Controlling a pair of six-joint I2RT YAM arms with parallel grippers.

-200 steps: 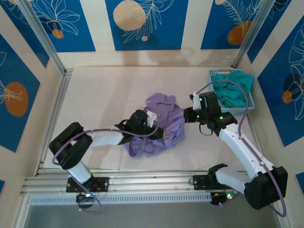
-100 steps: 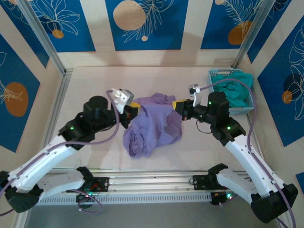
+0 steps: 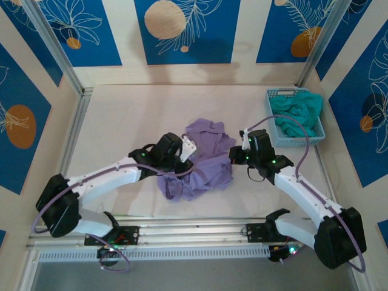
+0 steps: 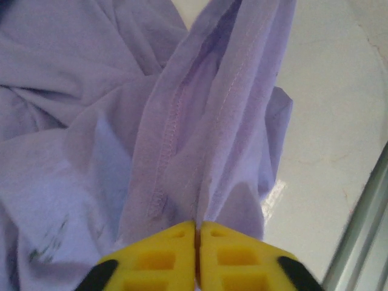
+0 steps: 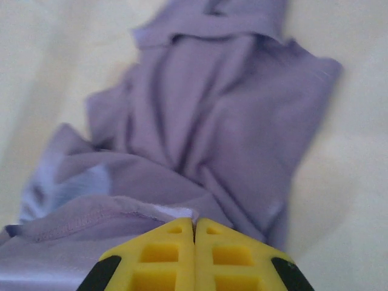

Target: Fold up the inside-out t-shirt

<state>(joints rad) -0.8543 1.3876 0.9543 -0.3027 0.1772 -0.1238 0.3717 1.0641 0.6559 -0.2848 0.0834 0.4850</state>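
Note:
The inside-out t-shirt (image 3: 203,160) is a lavender heap, crumpled in the middle of the table. My left gripper (image 3: 183,151) sits at the heap's left edge. In the left wrist view its yellow fingers (image 4: 160,260) are pressed together, and a stitched hem of the t-shirt (image 4: 182,121) runs in between their tips (image 4: 198,227). My right gripper (image 3: 234,155) is at the heap's right edge. It is also shut (image 5: 194,223), pinching a seamed fold of the t-shirt (image 5: 212,133) at its tips. No lettering shows.
A light blue basket (image 3: 271,97) holding a teal-green garment (image 3: 296,115) stands at the back right, just behind the right arm. A metal rail (image 3: 182,233) runs along the near edge, and a metal post (image 3: 70,145) lines the left side.
Half a second ago both grippers held the t-shirt raised and stretched between them. They have since come down and inward, and the cloth is bunched on the table again.

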